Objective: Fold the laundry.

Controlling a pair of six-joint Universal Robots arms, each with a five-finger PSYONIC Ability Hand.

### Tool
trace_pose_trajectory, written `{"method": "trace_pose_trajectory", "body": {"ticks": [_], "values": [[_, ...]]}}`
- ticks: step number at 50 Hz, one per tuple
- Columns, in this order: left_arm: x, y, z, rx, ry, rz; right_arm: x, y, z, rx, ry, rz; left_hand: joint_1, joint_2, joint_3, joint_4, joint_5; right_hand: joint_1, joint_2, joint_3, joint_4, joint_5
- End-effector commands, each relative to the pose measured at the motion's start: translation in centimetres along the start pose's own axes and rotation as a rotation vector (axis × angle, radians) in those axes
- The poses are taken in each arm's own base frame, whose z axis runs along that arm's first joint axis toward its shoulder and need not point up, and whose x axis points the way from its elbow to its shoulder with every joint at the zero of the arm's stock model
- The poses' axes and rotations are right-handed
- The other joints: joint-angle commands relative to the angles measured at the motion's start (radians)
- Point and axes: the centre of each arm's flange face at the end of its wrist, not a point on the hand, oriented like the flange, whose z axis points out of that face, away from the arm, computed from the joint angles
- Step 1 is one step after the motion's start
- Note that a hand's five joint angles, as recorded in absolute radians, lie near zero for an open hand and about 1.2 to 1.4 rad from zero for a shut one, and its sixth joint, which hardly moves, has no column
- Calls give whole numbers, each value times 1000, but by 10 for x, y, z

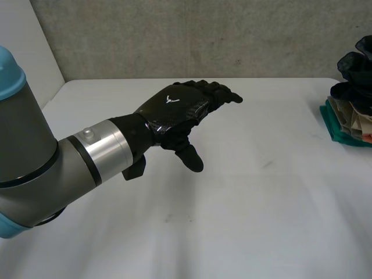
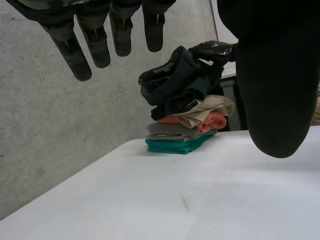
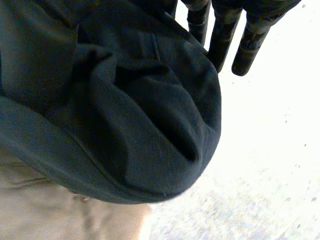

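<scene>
My left hand [image 1: 174,110] hovers open over the middle of the white table [image 1: 261,197], fingers straight and thumb hanging down, holding nothing. In the left wrist view its fingers [image 2: 80,45] are spread toward a stack of folded laundry [image 2: 180,137]. A crumpled dark cloth [image 2: 175,85] lies on top of that stack. My right hand [image 2: 215,50] is moving at the dark cloth's upper far side. In the right wrist view its fingers [image 3: 222,35] reach out straight past the dark cloth [image 3: 125,110], not curled round it.
The stack [image 1: 349,125] stands at the table's right edge: teal at the base, then grey, orange and beige [image 3: 50,210] layers under the dark cloth [image 1: 354,87]. A grey concrete wall [image 1: 203,35] runs behind the table.
</scene>
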Motion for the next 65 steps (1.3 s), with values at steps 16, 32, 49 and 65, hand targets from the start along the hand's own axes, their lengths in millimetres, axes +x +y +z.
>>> {"method": "trace_pose_trajectory", "body": {"ticks": [16,32,49,65], "values": [[3,-3,-1,8,6,-4,5,-29,-23,-168,-16,124,-5,-5,-13,-4,-23,-23,-50,-100,-68,-68],[3,-3,-1,8,6,-5,11,-61,-24,-122,5,100,-7,-8,-16,-7,-26,-23,-50,-100,-68,-68],[3,-4,-1,10,6,-5,8,-60,-26,-166,11,132,-7,-8,-16,-7,-26,-23,-50,-100,-68,-68],[3,-3,-1,7,7,-7,-4,-69,-10,-250,-37,393,-7,-8,-16,-7,-26,-23,-50,-100,-68,-68]]}}
